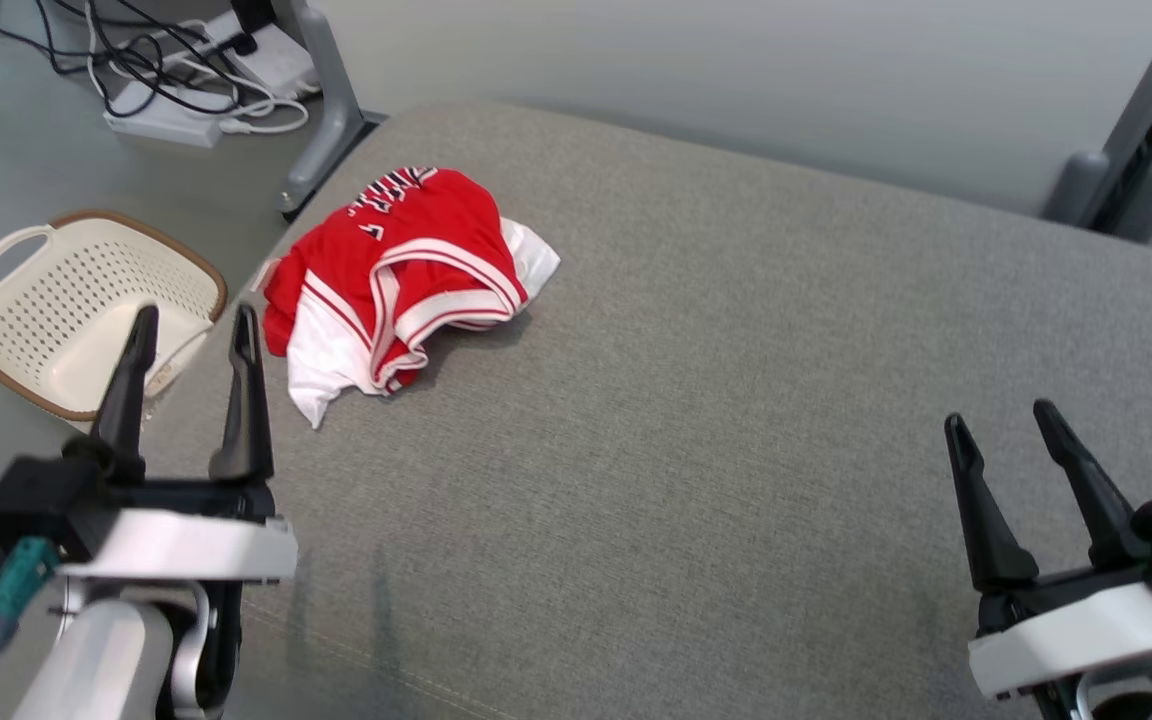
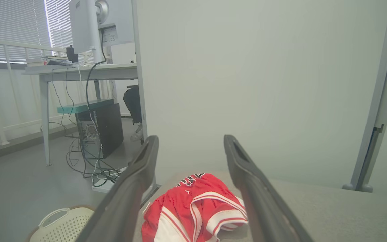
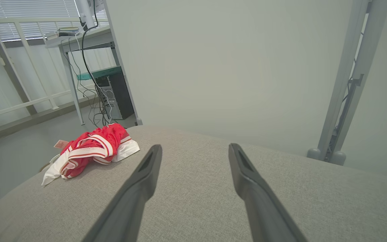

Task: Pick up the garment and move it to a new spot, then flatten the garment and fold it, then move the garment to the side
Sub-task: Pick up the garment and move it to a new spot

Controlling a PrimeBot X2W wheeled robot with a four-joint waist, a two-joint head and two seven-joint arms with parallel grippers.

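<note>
1. Grey cloth covers the big soft pad (image 1: 736, 420) that fills most of the head view.
2. You can see your left gripper (image 1: 195, 312) at the lower left of the head view. Its two dark fingers are spread wide and hold nothing. The tips sit by the pad's left edge.
3. Your right gripper (image 1: 999, 413) is at the lower right. Its fingers are spread wide too, and they are empty. It hangs over bare grey pad, well apart from the garment.
4. Look up and to the right of the left tips and you find the garment (image 1: 406, 270). It is red with white bands and lies in a bunched heap at the upper left of the head view, near the pad's left edge. White bits stick out at its lower left and its right side. Dark letters show on its top part. No finger touches it.
5. In the left wrist view, the garment shows low in the gap between the two fingers. In the right wrist view, it sits at the middle left, away from the fingers.
6. A cream basket (image 1: 86, 280) with a brown rim sits on the floor at the middle left, beside the pad.
7. Farther off, at the upper left, a white power strip (image 1: 161, 125) and tangled cables (image 1: 146, 60) lie on the floor by a grey metal leg (image 1: 331, 110).
8. Farthest of all is a pale wall (image 1: 736, 60), with a grey post (image 1: 1141, 140) at the upper right.
</note>
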